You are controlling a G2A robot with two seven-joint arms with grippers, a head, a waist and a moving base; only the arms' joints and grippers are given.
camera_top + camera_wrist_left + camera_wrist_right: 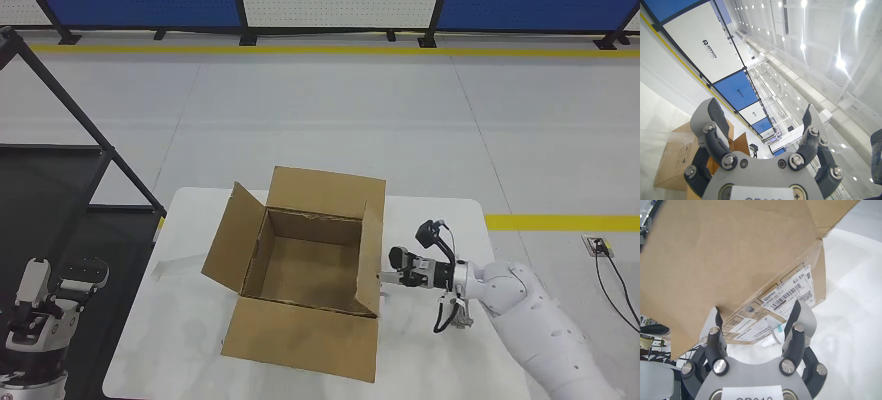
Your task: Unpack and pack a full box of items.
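Top view: an open cardboard box (300, 338) is seen mid-table with its flaps spread, and bare white table (190, 300) is left on both sides. The right gripper (388, 270) is held just beside the box's right wall, fingers parted and gripping nothing. In the right wrist view, a small white tube (777, 333) is seen lying at the foot of that wall, close to one finger. The left gripper (60, 278) is held well apart, beyond the table's left edge, spread wide and empty.
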